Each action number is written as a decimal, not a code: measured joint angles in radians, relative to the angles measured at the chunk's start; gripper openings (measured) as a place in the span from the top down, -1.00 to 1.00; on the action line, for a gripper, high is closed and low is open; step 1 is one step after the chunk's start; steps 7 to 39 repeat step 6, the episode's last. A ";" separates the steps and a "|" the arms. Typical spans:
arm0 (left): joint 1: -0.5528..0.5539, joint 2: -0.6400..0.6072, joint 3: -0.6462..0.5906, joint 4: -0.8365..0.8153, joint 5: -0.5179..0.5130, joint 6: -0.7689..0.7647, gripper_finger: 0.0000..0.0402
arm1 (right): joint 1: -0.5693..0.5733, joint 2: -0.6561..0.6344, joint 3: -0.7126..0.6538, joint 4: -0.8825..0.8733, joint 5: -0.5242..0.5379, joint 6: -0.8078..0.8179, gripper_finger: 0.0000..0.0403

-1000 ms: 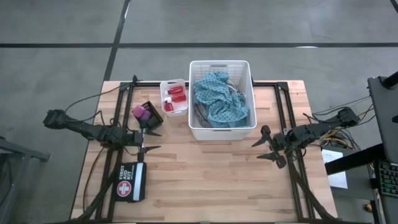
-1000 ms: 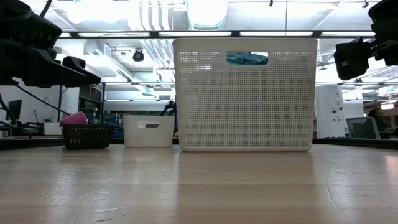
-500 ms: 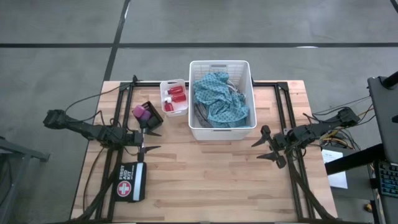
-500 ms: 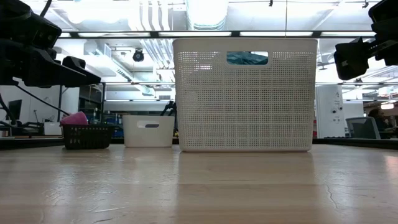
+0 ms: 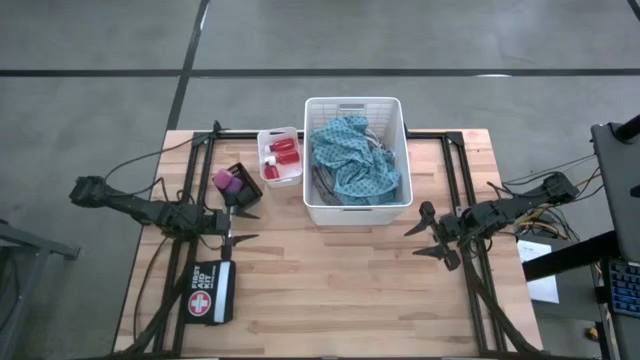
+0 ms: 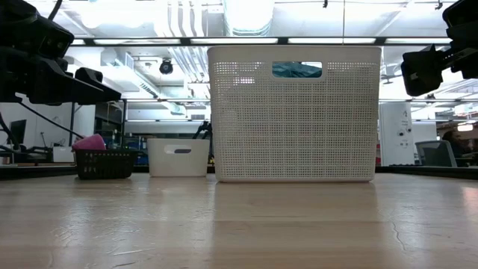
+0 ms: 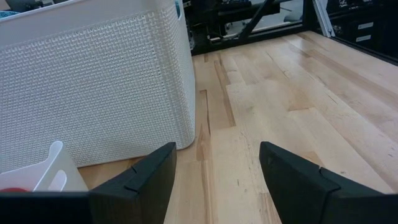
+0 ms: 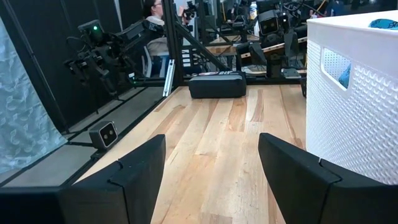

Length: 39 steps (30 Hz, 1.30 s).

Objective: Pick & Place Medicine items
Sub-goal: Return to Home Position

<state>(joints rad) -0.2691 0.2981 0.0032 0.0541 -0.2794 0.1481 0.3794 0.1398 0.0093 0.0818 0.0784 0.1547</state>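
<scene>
The left tool (image 5: 243,226) hovers above the counter (image 5: 340,285) near its left edge, fingers spread wide and holding nothing. The right tool (image 5: 420,238) hangs near the right edge, its fingers just as wide apart and also empty. Both point toward the middle of the counter.

Just beside the left tool, toward the back edge, sits a small black basket (image 5: 246,183) holding pink and purple pieces (image 5: 226,181). Near the front left corner lies a black first-aid pouch (image 5: 208,292).

At the middle of the back edge stands a tall white basket (image 5: 355,101) with a teal patterned cloth (image 5: 352,160) bunched inside. Touching or just beside its left wall is a small white bin (image 5: 264,136) containing red bottles with white caps (image 5: 285,155).

The counter is pale wood planks on a black frame — bare across its front half except for the pouch. Around it is grey floor crossed by dark lines. From counter height, the room behind shows ceiling light strips, ducting and cluttered workbenches.
</scene>
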 joint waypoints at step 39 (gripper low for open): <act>0.000 0.000 0.000 0.000 0.000 0.000 -0.18 | 0.000 0.000 0.000 0.000 0.000 0.001 -0.25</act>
